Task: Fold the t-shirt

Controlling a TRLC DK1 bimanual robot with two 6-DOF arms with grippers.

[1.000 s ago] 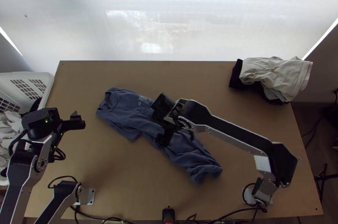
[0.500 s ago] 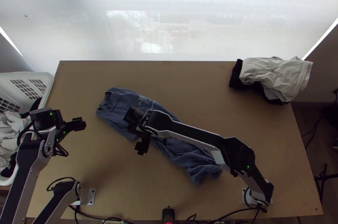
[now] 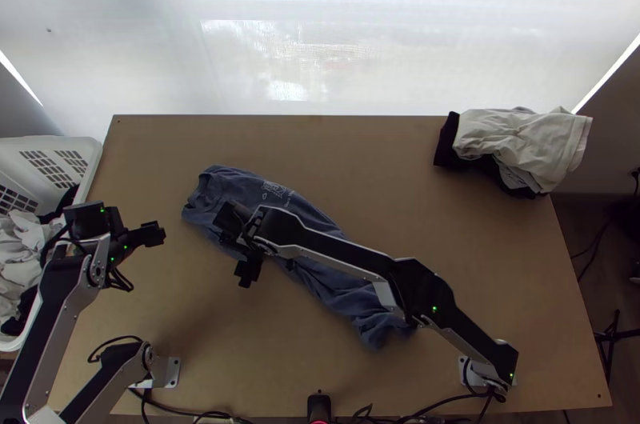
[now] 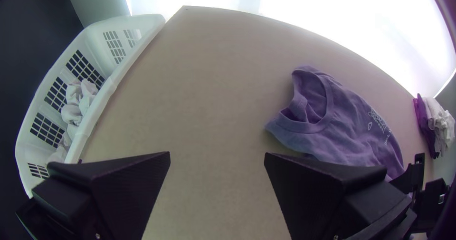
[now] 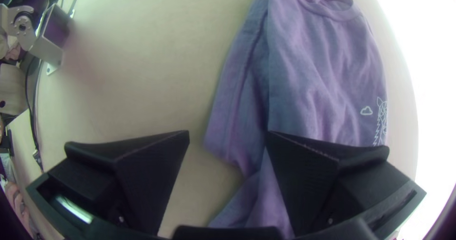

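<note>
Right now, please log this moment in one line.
left gripper: open, over table near laundry basket; right gripper: open, above t-shirt edge; t-shirt: lying diagonally, wrinkled, unheld; task: fold unfinished

Bright backlight, faint soft shadows.

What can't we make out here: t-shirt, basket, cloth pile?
- Blue cloth t-shirt, middle: top view, under the silver-and-black right arm.
- Its far end: right wrist view, behind the right black flat-fingered pincer.
- Small lettering on its chest: top view, too small.
- White plastic basket, full contents: top view, left arm and picture edge.
- Beige-and-black cloth pile, item count: top view, upper layers cover lower.
</note>
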